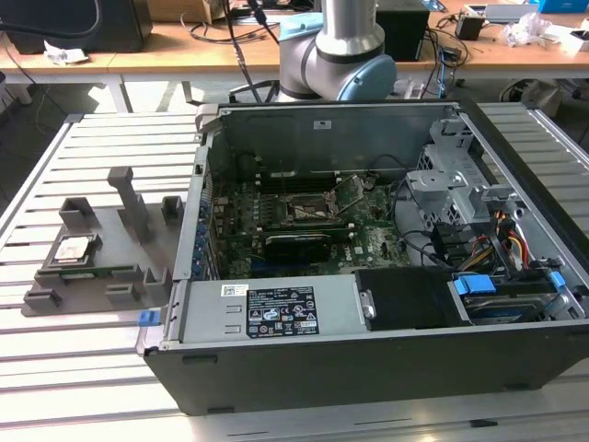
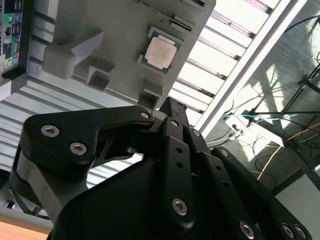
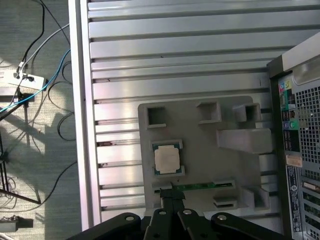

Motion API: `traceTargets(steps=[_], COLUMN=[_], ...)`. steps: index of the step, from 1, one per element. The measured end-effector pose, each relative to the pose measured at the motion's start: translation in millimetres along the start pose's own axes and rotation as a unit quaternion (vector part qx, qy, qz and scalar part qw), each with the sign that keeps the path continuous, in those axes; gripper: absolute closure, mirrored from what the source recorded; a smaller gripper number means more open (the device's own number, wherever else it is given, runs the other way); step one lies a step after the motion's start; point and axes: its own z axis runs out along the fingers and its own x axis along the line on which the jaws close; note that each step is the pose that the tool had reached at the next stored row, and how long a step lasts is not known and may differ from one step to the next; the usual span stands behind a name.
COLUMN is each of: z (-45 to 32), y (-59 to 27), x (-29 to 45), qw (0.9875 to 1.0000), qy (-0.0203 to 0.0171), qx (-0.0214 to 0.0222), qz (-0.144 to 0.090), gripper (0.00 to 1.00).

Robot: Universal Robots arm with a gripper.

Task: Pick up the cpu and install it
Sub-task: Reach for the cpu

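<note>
**Exterior view.** The cpu (image 1: 74, 250) lies flat, silver lid up, in a pocket of the grey holder (image 1: 120, 241). The holder is on the slatted tabletop (image 1: 92, 147) at the exterior view's left, mid-height in the frame. The open case (image 1: 368, 368) fills the centre and the exterior view's right. The socket (image 1: 308, 209) is deep inside it, well apart from the cpu. The arm (image 1: 340, 46) stands behind the case, at the top of the frame. A black-and-white label (image 1: 281, 311) is on the unit along the case's near edge; I cannot make out its text.

**Second wrist view.** The tool (image 2: 170, 104) has its fingertips together with nothing between them. It hangs over the holder, apart from the cpu. The faint print on the cpu lid cannot be read.

**First wrist view.** The tool (image 3: 172, 187) lines up near the cpu pocket and over a green strip (image 3: 200, 186) slotted just beside it. There are stickers (image 3: 294, 160) on the case's rear, text not legible.

**Risks (judgement).**
- If the tool came down closed, it would press on the lid rather than grip it.
- An off-centre grip on the thin rim could tilt or drop the cpu.
- The fingers could catch the pocket walls or the green strip.
- At the socket, a tilted or wrongly turned cpu could bend contacts.
- The case walls leave little room for the arm.
</note>
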Motion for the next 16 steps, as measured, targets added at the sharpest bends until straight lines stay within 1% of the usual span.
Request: traceTargets(steps=[16], z=[0.0], y=[-0.1], x=[1.0], qw=[1.0000], qy=[0.0000], qx=[0.0000], qz=[0.000], gripper=[0.89])
